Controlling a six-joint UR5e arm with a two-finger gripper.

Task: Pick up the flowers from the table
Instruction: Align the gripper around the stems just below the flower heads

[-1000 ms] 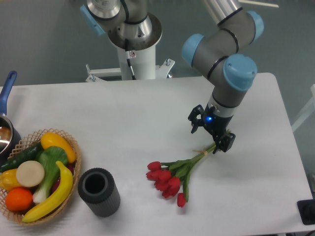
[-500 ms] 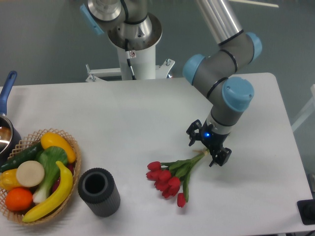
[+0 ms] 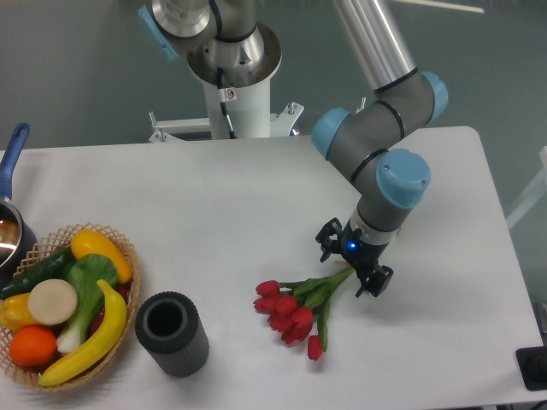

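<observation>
Light, limp bunch of red tulips (image 3: pixel 295 309) on white matte tabletop (image 3: pixel 214 213); best pinched at bundled green stems, under spread-fingered black gripper (image 3: pixel 353 266).

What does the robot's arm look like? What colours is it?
The arm is a shiny silver tube with grey round joints and light blue caps. Its gripper is small and black, with a little blue light glowing on it and two short black jaws.

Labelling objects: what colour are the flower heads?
Red, on the flowers; the fixed camera view shows it.
</observation>
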